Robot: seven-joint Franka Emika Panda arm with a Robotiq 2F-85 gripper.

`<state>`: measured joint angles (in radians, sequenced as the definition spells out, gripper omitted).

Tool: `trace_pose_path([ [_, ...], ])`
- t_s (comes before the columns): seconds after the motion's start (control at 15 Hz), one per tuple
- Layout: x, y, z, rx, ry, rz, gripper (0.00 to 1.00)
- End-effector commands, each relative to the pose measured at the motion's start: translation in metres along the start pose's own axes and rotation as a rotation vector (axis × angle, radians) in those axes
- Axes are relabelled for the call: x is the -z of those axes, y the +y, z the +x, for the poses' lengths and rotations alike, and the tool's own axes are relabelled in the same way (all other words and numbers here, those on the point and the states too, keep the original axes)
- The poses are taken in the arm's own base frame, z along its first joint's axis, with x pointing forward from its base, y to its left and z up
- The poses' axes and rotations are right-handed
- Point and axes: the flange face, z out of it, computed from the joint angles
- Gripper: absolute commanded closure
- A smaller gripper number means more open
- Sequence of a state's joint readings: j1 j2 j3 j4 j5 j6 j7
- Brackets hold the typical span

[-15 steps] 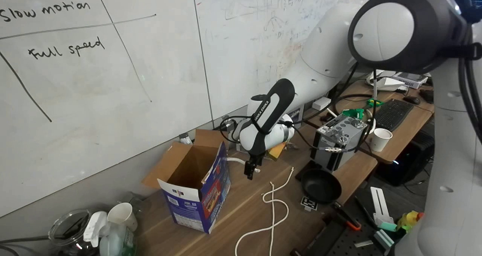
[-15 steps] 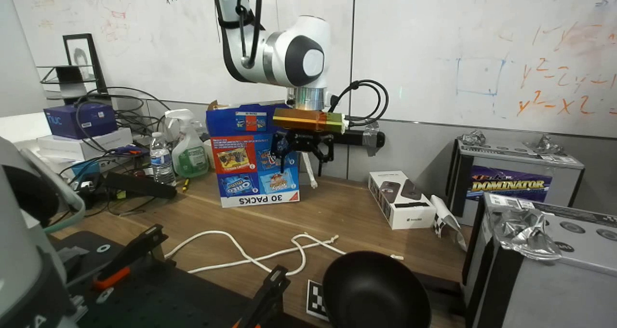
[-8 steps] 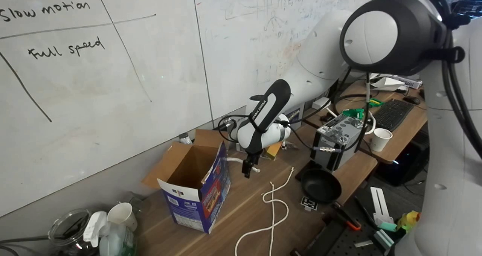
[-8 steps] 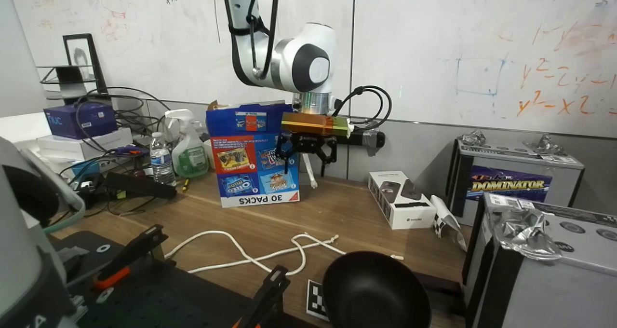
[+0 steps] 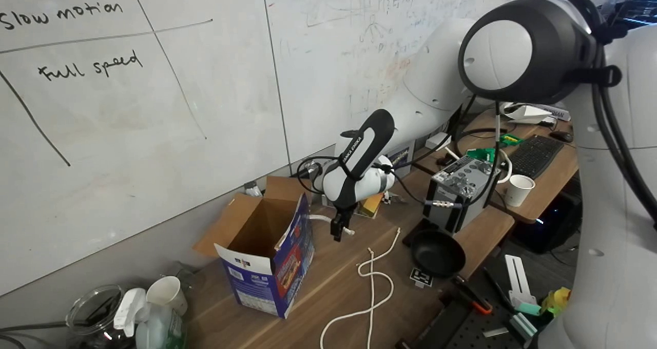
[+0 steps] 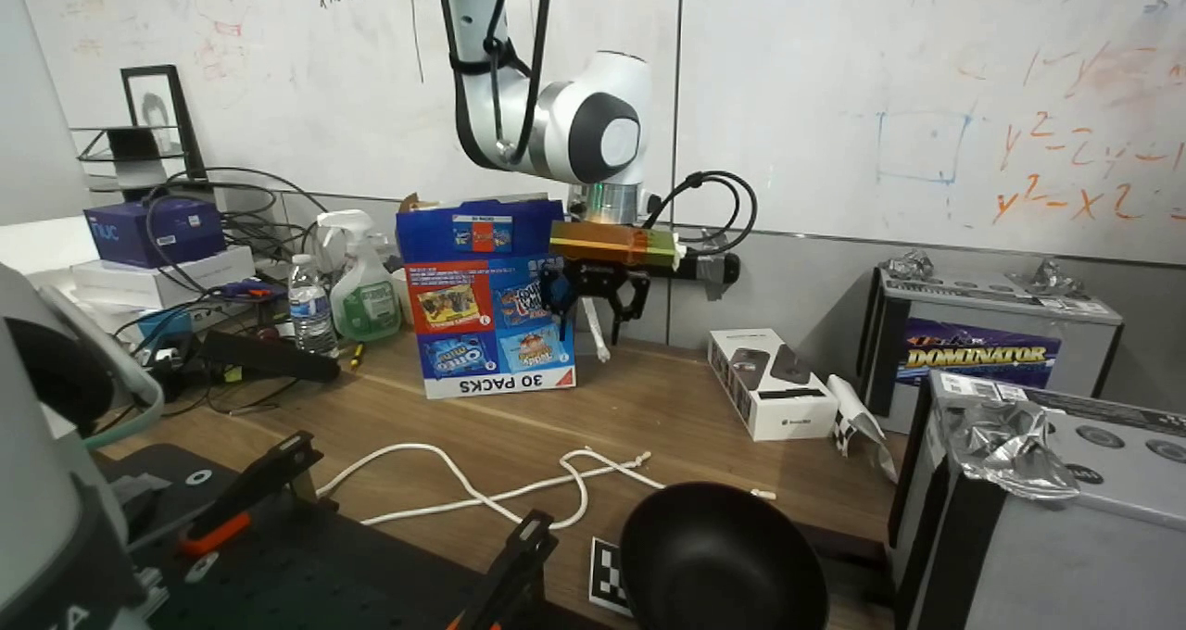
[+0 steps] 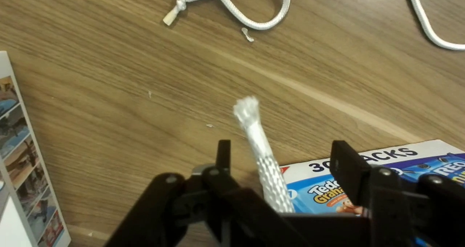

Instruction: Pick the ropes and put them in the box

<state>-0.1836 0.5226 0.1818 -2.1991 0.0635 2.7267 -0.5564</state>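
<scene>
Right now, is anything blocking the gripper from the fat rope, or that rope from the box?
Nothing visible stands between the gripper and the thick rope, seen between the open jaws. The box has upright walls in the way; lifting the rope over them, into its open top, might work.

A rope lies on the table between the box and the pan.

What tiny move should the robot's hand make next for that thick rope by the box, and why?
I'd probably ease the open hand down a touch before closing it. In the wrist view, the thick rope shows between the spread fingers and isn't gripped. Their height above it is hard to judge, so go gently.
</scene>
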Motion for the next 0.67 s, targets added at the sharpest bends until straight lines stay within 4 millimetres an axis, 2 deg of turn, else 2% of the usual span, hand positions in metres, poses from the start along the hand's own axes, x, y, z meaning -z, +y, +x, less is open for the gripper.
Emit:
trace_pose_path([
  [0.0,-0.0005,0.0037,0.0059,0.019,0.020,0.000,0.58],
  [0.27,0.0001,0.0035,0.0060,-0.003,-0.004,0.008,0.86],
  [0.47,0.0031,0.0006,0.0067,-0.023,-0.020,0.007,0.92],
  [0.6,0.0081,-0.0027,0.0086,-0.039,-0.030,0.005,0.87],
])
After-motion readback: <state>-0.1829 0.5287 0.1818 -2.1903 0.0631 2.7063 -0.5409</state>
